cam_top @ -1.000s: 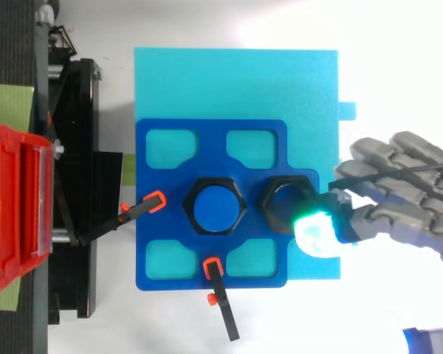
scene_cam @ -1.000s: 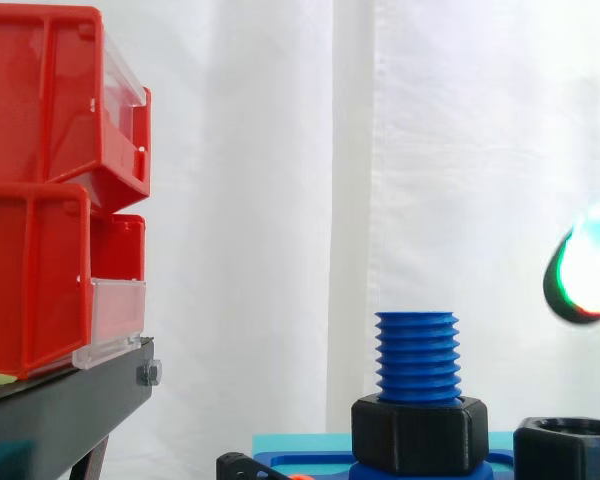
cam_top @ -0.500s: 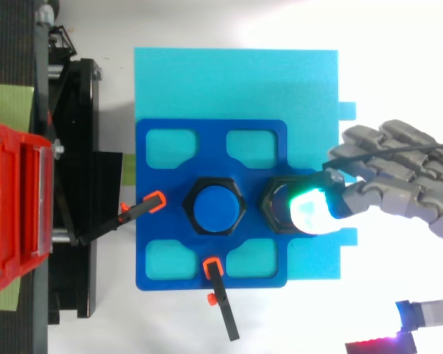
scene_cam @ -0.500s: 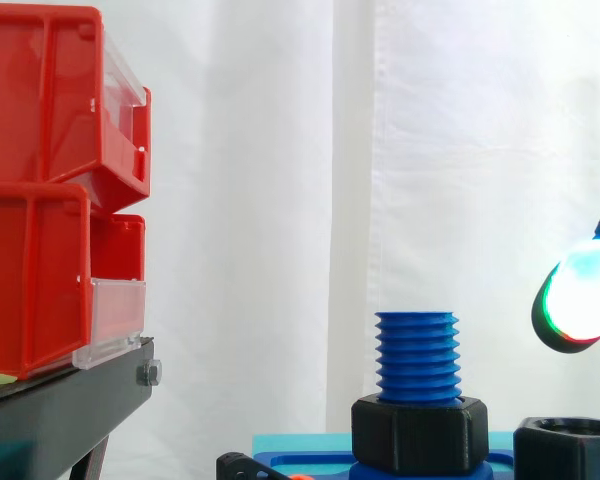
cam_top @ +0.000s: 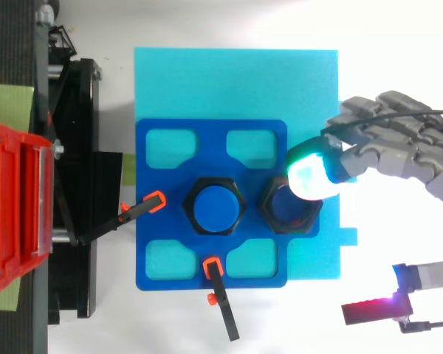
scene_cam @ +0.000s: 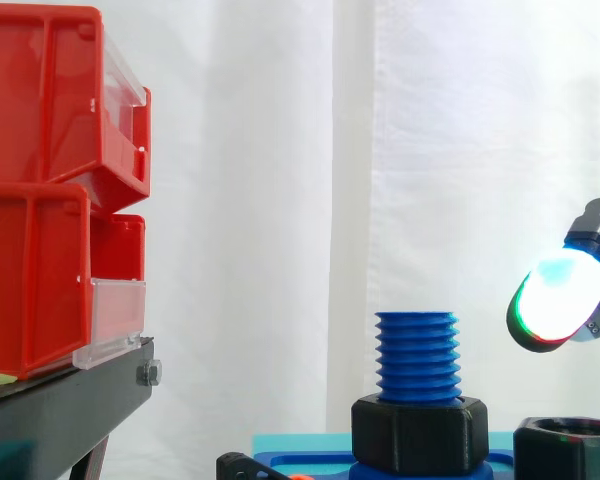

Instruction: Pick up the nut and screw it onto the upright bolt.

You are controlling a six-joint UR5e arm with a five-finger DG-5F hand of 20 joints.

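Note:
A blue threaded bolt point(scene_cam: 416, 355) stands upright on the blue fixture plate point(cam_top: 156, 175), with one black nut point(scene_cam: 420, 432) seated round its base. A second black nut point(cam_top: 269, 210) lies loose just right of the bolt point(cam_top: 215, 207); in the side view this nut point(scene_cam: 570, 450) sits at the bottom right. My hand point(cam_top: 399, 151) reaches in from the right, fingers stretched out and holding nothing. Its glowing fingertip point(scene_cam: 555, 300) hovers above the loose nut, covering the nut's upper right rim from above and not touching it.
Red bins point(scene_cam: 40, 180) are stacked on a black stand point(scene_cam: 70, 400) at the left. The fixture plate lies on a cyan board point(cam_top: 236, 81). Two orange-tipped black clamps point(cam_top: 153, 200) point(cam_top: 214, 269) hold the plate. A small lit device point(cam_top: 376, 310) sits at the bottom right.
My hand has moved left toward the bolt and come lower in the side view. From above, its glowing fingertip shifted from the nut's lower right to its upper right.

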